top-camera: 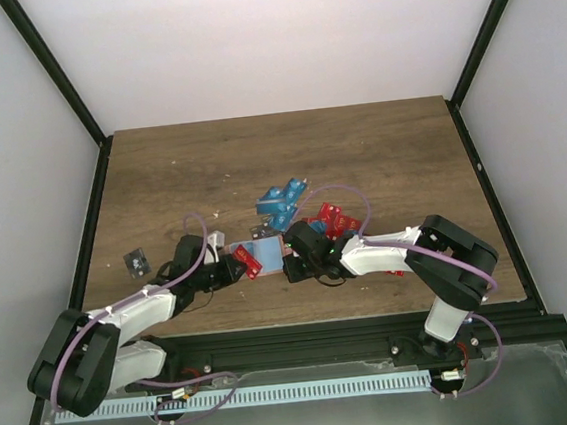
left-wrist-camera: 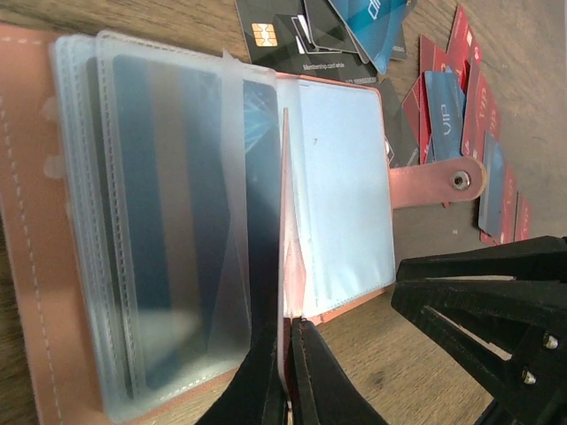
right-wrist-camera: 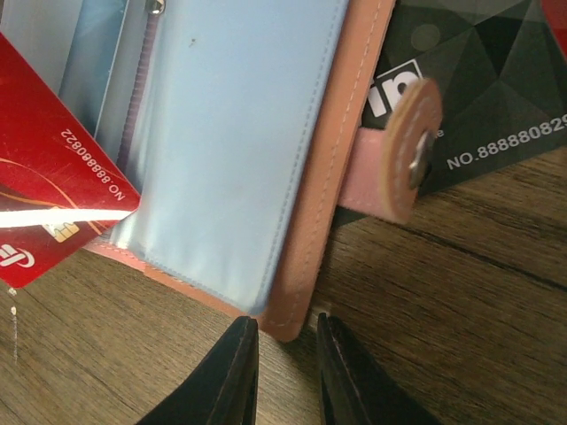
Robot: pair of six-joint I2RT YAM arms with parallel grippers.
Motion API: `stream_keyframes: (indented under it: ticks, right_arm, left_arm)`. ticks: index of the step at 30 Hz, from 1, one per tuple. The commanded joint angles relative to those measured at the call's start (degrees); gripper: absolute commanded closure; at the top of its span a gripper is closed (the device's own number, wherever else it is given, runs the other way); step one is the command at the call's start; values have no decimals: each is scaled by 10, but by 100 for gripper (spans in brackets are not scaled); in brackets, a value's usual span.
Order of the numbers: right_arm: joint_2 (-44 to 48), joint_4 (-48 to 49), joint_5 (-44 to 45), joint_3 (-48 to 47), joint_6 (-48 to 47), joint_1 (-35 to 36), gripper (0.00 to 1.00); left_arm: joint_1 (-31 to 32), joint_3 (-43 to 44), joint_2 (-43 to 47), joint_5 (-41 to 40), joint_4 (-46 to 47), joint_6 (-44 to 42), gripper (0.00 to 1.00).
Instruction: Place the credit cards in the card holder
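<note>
The tan-orange card holder [top-camera: 270,246] lies open on the table with its clear sleeves fanned out [left-wrist-camera: 168,204]. My left gripper [left-wrist-camera: 289,354] is shut on a red card [left-wrist-camera: 285,204] seen edge-on, standing between the sleeves. The same red card [right-wrist-camera: 44,177] sticks out of the holder's left side in the right wrist view. My right gripper [right-wrist-camera: 285,350] is slightly open, its tips either side of the holder's near corner [right-wrist-camera: 292,310], not clamping it. In the top view the left gripper [top-camera: 237,267] and the right gripper [top-camera: 291,265] flank the holder.
Loose blue cards [top-camera: 283,202] and red cards [top-camera: 332,218] lie piled behind and to the right of the holder. Black cards [left-wrist-camera: 292,35] lie by its far edge, one [right-wrist-camera: 496,80] under the snap strap [right-wrist-camera: 403,159]. A lone dark card [top-camera: 136,261] lies far left.
</note>
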State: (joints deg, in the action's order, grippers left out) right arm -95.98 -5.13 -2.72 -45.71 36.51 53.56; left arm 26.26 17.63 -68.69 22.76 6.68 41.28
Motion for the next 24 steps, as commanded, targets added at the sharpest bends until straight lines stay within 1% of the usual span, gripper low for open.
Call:
stream_keyframes:
  ticks: [1, 24]
  right_arm:
    - [-27, -45, 14, 1, -3, 5, 79]
    - [-44, -44, 9, -5, -6, 6, 79]
  left_arm:
    - [-2, 10, -20, 14, 36, -10, 96]
    - [-2, 8, -62, 38, 100, -2, 96]
